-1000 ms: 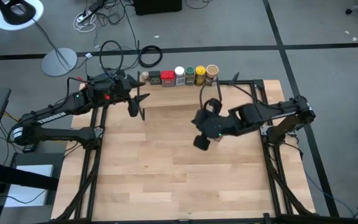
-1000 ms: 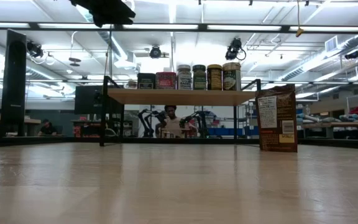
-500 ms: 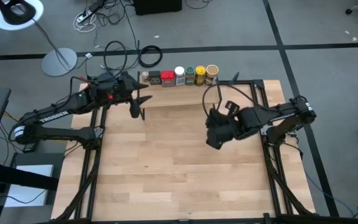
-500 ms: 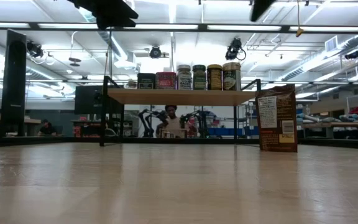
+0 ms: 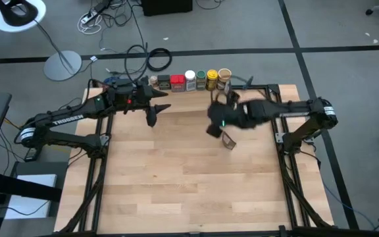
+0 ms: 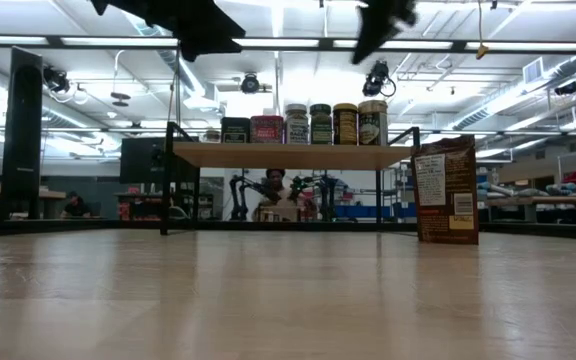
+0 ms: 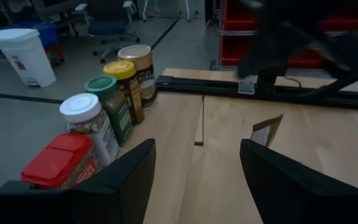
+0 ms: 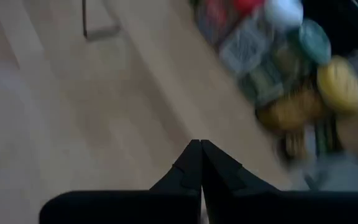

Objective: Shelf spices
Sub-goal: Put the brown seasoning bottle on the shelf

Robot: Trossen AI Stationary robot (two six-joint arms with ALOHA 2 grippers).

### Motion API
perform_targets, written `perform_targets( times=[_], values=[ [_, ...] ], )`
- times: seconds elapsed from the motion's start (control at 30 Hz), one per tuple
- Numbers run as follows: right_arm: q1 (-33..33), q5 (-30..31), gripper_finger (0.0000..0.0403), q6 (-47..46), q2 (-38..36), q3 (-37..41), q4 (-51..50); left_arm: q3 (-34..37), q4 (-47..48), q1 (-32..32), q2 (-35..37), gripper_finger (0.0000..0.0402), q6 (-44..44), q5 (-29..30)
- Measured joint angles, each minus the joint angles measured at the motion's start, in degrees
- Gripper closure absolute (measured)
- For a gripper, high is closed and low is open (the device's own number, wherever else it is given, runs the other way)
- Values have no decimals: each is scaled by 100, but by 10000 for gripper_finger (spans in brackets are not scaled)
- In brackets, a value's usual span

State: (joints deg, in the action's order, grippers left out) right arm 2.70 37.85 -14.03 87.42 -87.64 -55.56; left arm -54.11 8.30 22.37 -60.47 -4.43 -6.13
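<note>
High view: the bench fills the centre of the frame. The shelf runs along its upper edge with the spices in one row on it. The left gripper hangs at upper left of centre, over the shelf's left end. The right gripper sits right of centre, over the brown packet, which stands on the bench apart from the shelf.
Low view: here the shelf shows its thin black legs and open room beneath. The spices stand upright, side by side, on the board. The brown packet stands at right, nearer the camera than the shelf's right leg. Both arms show only as dark shapes at the top edge.
Left wrist view: its jaws are spread wide and empty. Red tin, white-lidded jar, green jar and yellow-lidded jar line the left of the frame.
Right wrist view: its jaws are pressed together, holding nothing. The spices are a blur at upper right.
Change: the right gripper has swung toward the shelf; the left has reached further right.
Room: the lower half of the bench is bare wood.
</note>
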Motion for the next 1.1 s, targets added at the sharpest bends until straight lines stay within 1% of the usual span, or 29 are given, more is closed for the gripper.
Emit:
perform_targets(
  times=[0.1,0.17,0.2,0.23,0.3,0.37,0.5,0.63,0.73,0.83,1.0,1.1],
  values=[
    [-743,-403,403,899,-41,0,877,0,58,0,101,163,19,-10],
    [-1266,-605,403,1187,-57,-61,1199,0,55,2,200,163,17,-13],
    [-1531,-806,403,1252,-78,-107,1257,0,105,2,255,163,17,-13],
    [-1805,-1063,403,1315,-98,-145,1353,0,177,2,309,163,15,-13],
    [-2300,-1767,403,1418,-114,-197,1685,0,352,2,411,163,-8,-13],
    [-2738,-2392,403,1459,-114,-221,1769,0,498,2,488,163,-90,2],
    [-3290,-3209,403,1434,-113,-232,1815,0,649,2,586,163,-134,53],
    [-3540,-3371,403,1494,0,-204,1679,0,665,2,586,163,-245,66],
    [-3603,-3530,403,1550,158,-205,1863,0,618,6,584,163,-300,97],
    [-3613,-3546,403,1582,344,-205,2000,0,621,6,584,163,-295,114],
    [-3599,-3203,403,1719,446,-199,2244,0,766,6,582,163,-280,153],
    [-3576,-3174,403,1728,400,-205,2398,0,832,6,582,163,-282,159]
  ],
)
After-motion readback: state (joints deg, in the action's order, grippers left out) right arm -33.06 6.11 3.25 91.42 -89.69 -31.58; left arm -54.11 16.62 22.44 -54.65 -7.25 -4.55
